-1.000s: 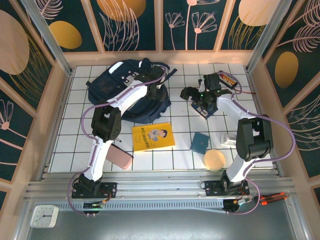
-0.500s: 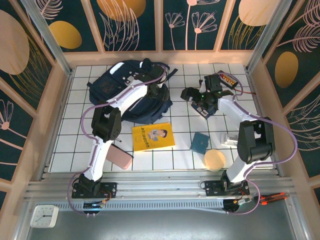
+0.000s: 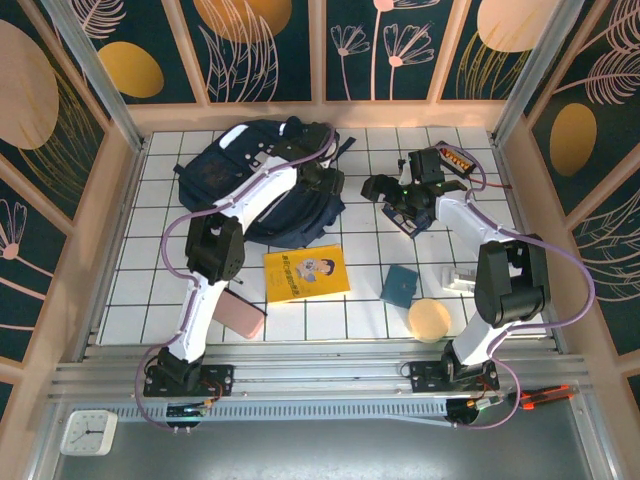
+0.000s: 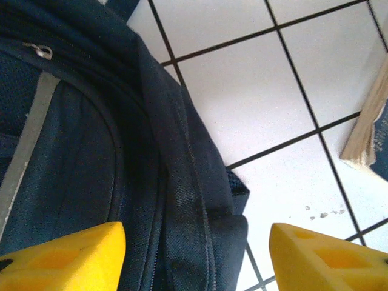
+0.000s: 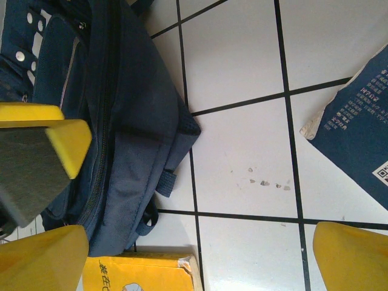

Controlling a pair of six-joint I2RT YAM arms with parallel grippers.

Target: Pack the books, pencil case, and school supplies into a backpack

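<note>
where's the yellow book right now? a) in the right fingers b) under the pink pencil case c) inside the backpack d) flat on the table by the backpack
d, the yellow book lies flat on the table next to the backpack, with no fingers on it.

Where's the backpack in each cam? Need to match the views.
Top external: backpack at the table's far left, partly under the left arm.
Left wrist: backpack across the left half, zip edge running down to bottom centre.
Right wrist: backpack upper left, its corner pointing right.
Shared landmark: the table with white tiles and black grid lines. Both wrist views also catch the navy book at the right edge.
</note>
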